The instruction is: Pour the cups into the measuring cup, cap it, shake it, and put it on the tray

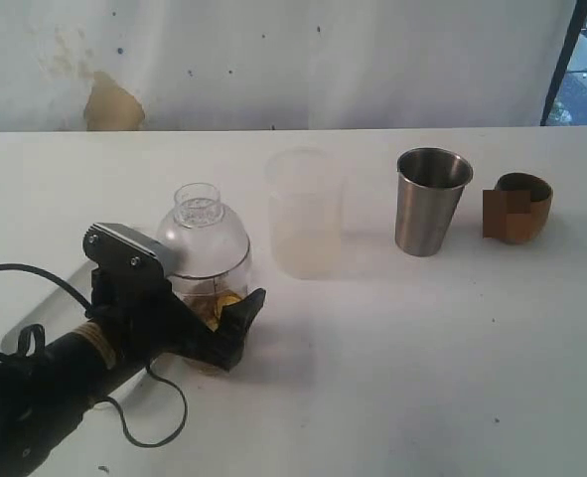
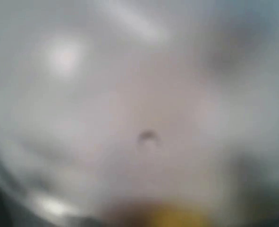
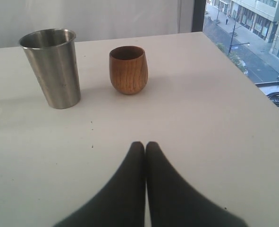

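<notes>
My left gripper (image 1: 223,323) is open around the clear measuring cup (image 1: 217,298), which stands on the table at the left with a clear domed cap (image 1: 202,234) on it and something yellow inside. The left wrist view is a blur of that clear measuring cup (image 2: 139,113) pressed close, and the fingers do not show there. The steel tumbler (image 1: 430,201) (image 3: 52,66) and the brown cup (image 1: 516,207) (image 3: 128,69) stand upright at the back right. My right gripper (image 3: 145,144) is shut and empty, raised well over bare table short of both cups. It is out of the exterior view.
A frosted translucent cup (image 1: 305,214) stands between the measuring cup and the tumbler. A pale curved rim, seemingly the tray (image 1: 35,328), shows beside the left arm, mostly hidden. The table's right edge (image 3: 252,90) runs near the brown cup.
</notes>
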You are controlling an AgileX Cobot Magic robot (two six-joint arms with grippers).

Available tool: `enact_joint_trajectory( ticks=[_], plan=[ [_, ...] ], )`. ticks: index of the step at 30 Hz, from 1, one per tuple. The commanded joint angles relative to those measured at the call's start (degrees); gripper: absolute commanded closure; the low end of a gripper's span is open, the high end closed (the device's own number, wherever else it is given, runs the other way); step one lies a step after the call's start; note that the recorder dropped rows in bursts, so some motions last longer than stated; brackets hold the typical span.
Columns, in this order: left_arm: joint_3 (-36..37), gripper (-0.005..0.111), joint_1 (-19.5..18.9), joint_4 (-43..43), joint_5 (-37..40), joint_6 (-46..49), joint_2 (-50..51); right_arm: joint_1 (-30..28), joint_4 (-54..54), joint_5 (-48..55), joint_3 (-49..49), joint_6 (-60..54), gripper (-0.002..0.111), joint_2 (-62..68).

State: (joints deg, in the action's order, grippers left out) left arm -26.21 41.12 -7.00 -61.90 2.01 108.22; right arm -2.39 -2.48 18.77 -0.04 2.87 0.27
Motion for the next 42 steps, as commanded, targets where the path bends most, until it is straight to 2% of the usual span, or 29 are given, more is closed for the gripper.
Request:
enact_joint_trajectory(
  ticks=[1, 20, 22, 24, 28, 31, 37, 42],
  plan=[
    [-0.28, 0.002, 0.13, -1.08, -0.28, -0.07, 0.14, -0.56, -0.22, -0.37, 0.04, -0.50, 0.108, -0.27],
    [-0.28, 0.002, 0.13, -0.23, -0.23, 2.33, 0.14, -0.56, -0.22, -0.37, 0.04, -0.50, 0.108, -0.27],
    [-0.28, 0.014, 0.13, -0.23, -0.23, 2.33, 0.14, -0.56, -0.22, -0.37, 0.04, -0.50, 0.108, -0.27],
    [-0.28, 0.035, 0.13, -0.23, -0.23, 2.33, 0.14, -0.56, -0.22, -0.37, 0.04, -0.50, 0.108, -0.27],
    [-0.28, 0.104, 0.13, 0.76, -1.21, 2.33, 0.14, -0.56, -0.22, -0.37, 0.04, -0.50, 0.108, -0.27],
    [-0.28, 0.107, 0.13, 1.99, -7.91, 2.82, 0.14, -0.56, -0.22, -0.37, 0.04, -0.50, 0.108, -0.27],
    [-0.86, 0.107, 0.13, 4.26, -8.06, 2.82, -3.20, -0.56, -0.22, -0.37, 0.04, -0.50, 0.108, -0.27],
    [-1.46, 0.107, 0.13, -1.47, -8.06, 1.60, -5.27, -0.56, -0.22, -0.37, 0.04, -0.50, 0.108, -0.27]
  ],
)
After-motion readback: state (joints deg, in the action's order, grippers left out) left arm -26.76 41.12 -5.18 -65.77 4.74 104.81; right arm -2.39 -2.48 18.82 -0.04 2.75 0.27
